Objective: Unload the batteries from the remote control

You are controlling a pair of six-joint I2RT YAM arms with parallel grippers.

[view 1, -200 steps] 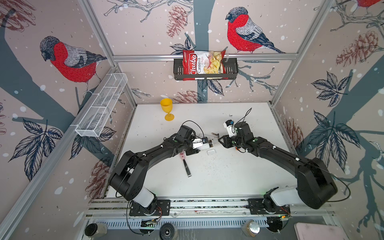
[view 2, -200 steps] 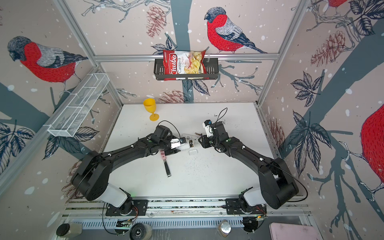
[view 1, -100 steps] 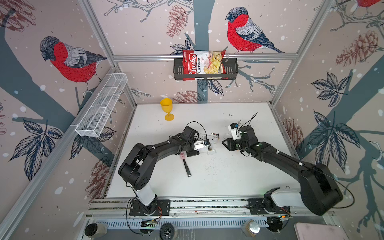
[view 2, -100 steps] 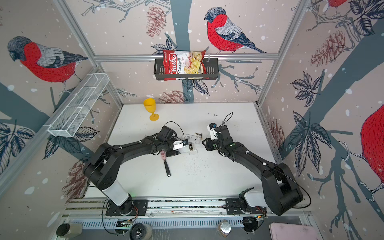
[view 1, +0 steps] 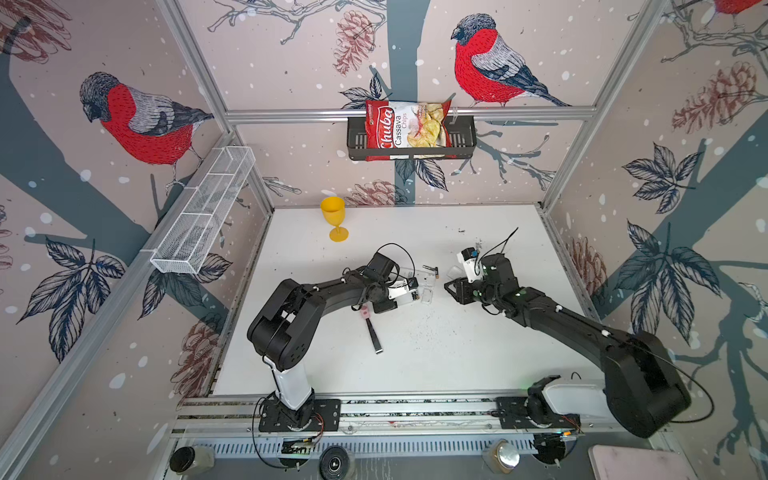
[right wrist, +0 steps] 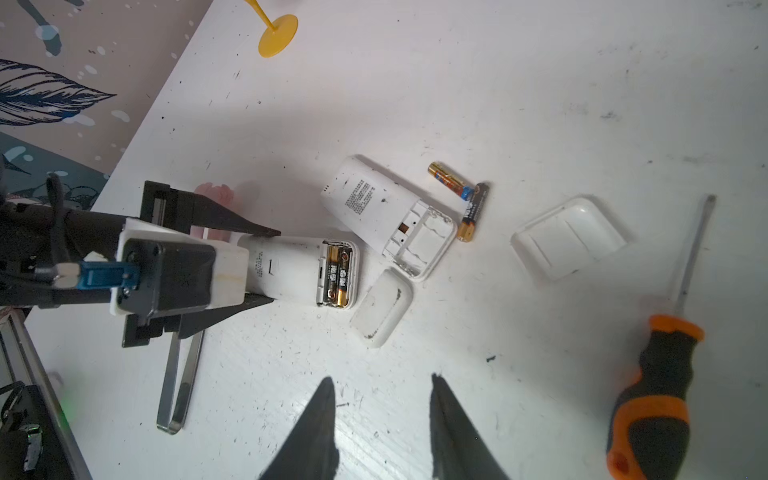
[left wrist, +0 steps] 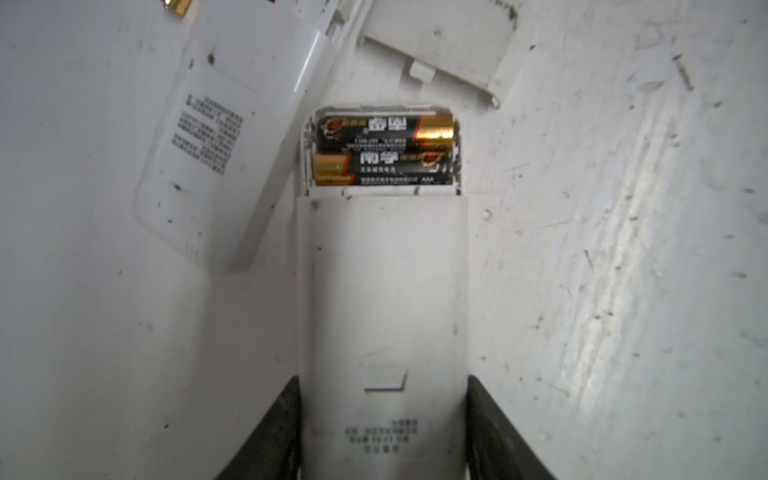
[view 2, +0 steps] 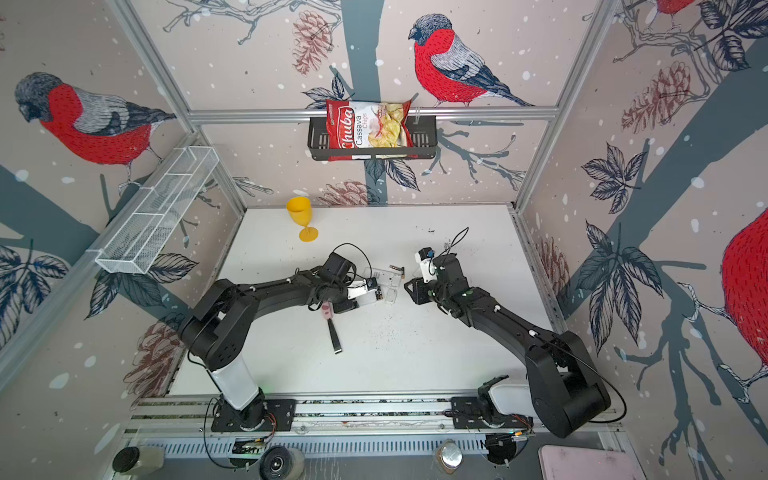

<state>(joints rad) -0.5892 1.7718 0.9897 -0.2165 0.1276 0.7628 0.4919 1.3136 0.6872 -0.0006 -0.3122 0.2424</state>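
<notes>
Clamping smooth white remote [left wrist: 382, 291] | left tool [left wrist: 382, 377] | cylindrical gold-capped batteries [left wrist: 382, 149] inside

Bright, even light with soft shadows, glare streaking the table [left wrist: 631, 257], top views bent at edges.

White counter [view 1: 457, 357], scuffed and speckled. Far left: yellow goblet [view 1: 335, 217], upright. Centre: left gripper [view 1: 395, 293], jaws either side of a white remote [view 1: 405, 291]; second white remote [view 1: 422, 277] just beyond it; small white cover [view 1: 427, 296] beside the held remote's end; batteries [view 1: 430, 270], dark slivers near the second remote, count unclear. Right gripper [view 1: 449, 287] raised, near these, touching none. Dark flat strip [view 1: 375, 340] with pink piece [view 1: 365, 311] nearer the front. Back wall: black basket [view 1: 463, 139] holding chips bag [view 1: 405, 126]. Left wall: white mesh shelf [view 1: 203, 212].
</notes>
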